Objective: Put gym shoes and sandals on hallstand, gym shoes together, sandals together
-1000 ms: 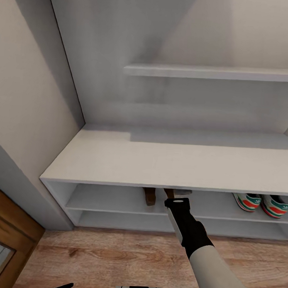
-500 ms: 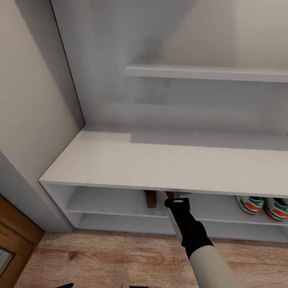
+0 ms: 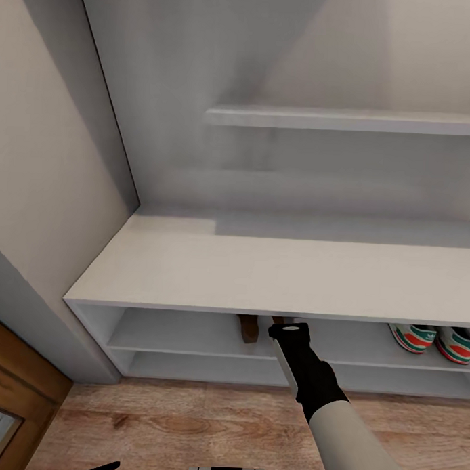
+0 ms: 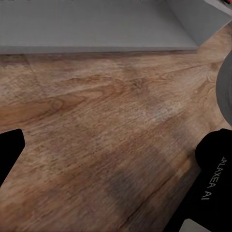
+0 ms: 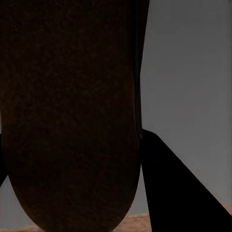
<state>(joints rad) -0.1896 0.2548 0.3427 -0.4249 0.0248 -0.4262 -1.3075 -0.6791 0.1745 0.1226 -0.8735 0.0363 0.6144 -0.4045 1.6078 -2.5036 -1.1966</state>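
The hallstand (image 3: 261, 270) stands against the wall, and my right arm (image 3: 311, 380) reaches into its upper shelf bay. My right gripper (image 5: 92, 193) is shut on a dark brown sandal (image 5: 72, 96); one finger (image 5: 179, 188) shows beside it. A sliver of that sandal (image 3: 279, 320) peeks from under the flat top. The other sandal (image 3: 245, 328) rests on the same shelf just to its left. The two gym shoes (image 3: 414, 338) (image 3: 456, 344) sit side by side further right on that shelf. My left gripper (image 3: 101, 469) hangs low over the corridor floor (image 4: 106, 121), open, holding nothing.
A beige wall (image 3: 41, 154) closes the left side, with a wooden door (image 3: 13, 390) beside the rack's corner. A floating shelf (image 3: 347, 120) juts from the back panel. Bare floor planks (image 3: 188, 423) run in front of the rack.
The whole picture has shifted slightly, so the camera has moved. The right gripper stays in the shelf bay with the sandal, a little less of which shows under the top.
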